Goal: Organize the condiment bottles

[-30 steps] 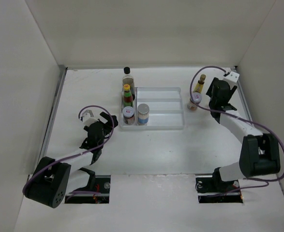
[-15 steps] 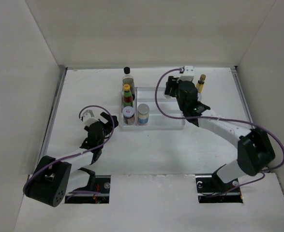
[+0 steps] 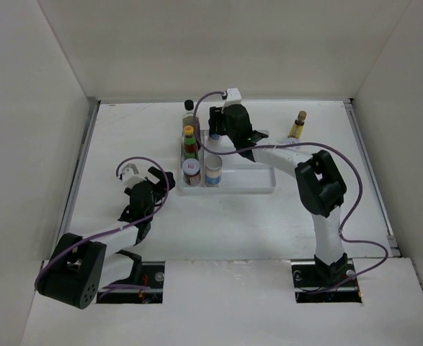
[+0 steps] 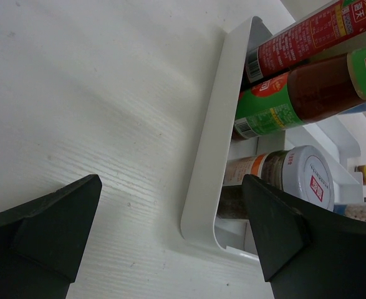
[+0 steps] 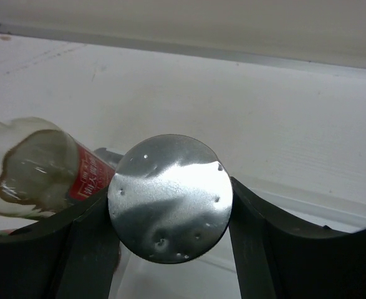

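Tray: white divided tray [image 3: 248, 170] at the middle of the worktop [image 3: 218, 227], bottles grouped in its left part.
Left column, back to front: black-capped bottle [image 3: 189, 109] with a red label; red-green yellow-capped bottle [image 3: 190, 143]; short jar [image 3: 191, 171] with a red-and-white lid.
Next column: blue-white cylinder [image 3: 212, 171], silver-lidded, upright, just right of the short jar.
Right gripper [image 3: 217, 131]: over the tray's back left, fingers clamped on a silver-lidded jar [image 5: 170, 198], lid upward; whether the jar touches the tray cannot be told.
Nearest neighbour: the black-capped bottle, just beside the held jar.
Outside the tray: slim amber bottle [image 3: 297, 125], upright on the worktop, well apart to the right.
Left gripper [image 4: 164, 218]: low on the worktop left of the tray, fingers spread wide, nothing held, facing the tray's near left corner.
In the way: the right arm lies across the tray's back edge.
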Controlling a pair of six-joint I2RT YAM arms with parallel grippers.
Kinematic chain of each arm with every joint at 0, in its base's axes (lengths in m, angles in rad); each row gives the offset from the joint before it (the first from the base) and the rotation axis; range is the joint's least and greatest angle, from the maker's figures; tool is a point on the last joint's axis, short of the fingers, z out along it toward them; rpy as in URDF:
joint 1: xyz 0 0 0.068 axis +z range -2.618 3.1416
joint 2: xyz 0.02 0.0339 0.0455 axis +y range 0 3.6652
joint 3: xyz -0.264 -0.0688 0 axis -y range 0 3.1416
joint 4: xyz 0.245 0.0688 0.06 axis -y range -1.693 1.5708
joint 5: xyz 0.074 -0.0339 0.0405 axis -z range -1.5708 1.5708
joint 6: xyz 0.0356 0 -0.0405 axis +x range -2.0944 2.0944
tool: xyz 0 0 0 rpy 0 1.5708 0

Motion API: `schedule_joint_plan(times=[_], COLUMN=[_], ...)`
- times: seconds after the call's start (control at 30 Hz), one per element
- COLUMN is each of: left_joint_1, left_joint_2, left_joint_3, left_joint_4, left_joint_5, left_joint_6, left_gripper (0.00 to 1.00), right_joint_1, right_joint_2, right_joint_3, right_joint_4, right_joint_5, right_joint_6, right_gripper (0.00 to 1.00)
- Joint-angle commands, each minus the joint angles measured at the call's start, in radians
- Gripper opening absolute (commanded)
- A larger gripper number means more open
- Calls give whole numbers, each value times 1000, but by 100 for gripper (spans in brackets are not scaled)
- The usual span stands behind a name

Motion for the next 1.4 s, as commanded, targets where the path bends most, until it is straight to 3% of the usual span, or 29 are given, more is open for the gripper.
schedule_joint_plan(times=[0.0,0.2,0.33,0.5,0.63,0.77,1.03,1.13,1.37], left_joint_1=[6,9,9,4,7,15,15,10,9], left_joint_2=[-11,-10,2,5,-5,-10,-14,-7,-13], left_joint_3=[15,15,18,21,18,15,12,15,15], left_joint_4=[50,52,52,53,53,52,55,55,55], left_joint_5=[10,12,12,13,21,23,21,13,12], left_joint_6=[-5,-5,-7,-7,-7,-5,-5,-5,-4], left_gripper=[100,100,100,100,100,100,100,100,100], right_joint_1=[19,38,43,43,17,-32,-269,-335,-381], right_joint_2=[20,74,76,-34,-162,-338,-581,-596,-475], right_joint_3=[93,86,58,18,-40,-207,-586,-664,-649], right_joint_4=[46,29,29,42,50,85,84,70,24], right_joint_5=[-18,-10,-6,16,23,49,212,257,180], right_joint_6=[4,10,37,63,76,89,105,117,158], right_gripper=[55,60,86,99,100,100,100,100,100])
